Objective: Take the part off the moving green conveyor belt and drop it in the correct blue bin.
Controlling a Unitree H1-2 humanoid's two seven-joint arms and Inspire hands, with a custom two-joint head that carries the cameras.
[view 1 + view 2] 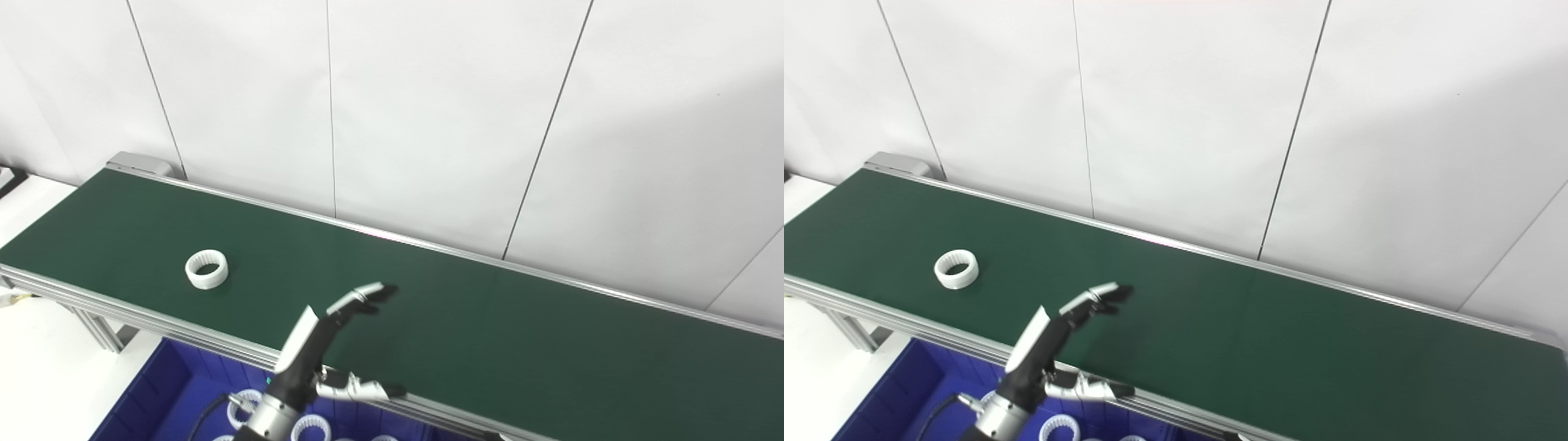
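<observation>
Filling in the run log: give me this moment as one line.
left hand: open, fingers spread over belt | white ring: on green belt, apart from hand | blue bin: holds rings | right hand: not in view

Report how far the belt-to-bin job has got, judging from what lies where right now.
Done: several white rings already lie in the blue bin below the belt's near rail. In hand: nothing yet; the left hand is open, raised above the green conveyor belt with fingers apart. Left: one white ring part sits on the belt, apart from the hand, to be picked and dropped. The right hand is out of view.
</observation>
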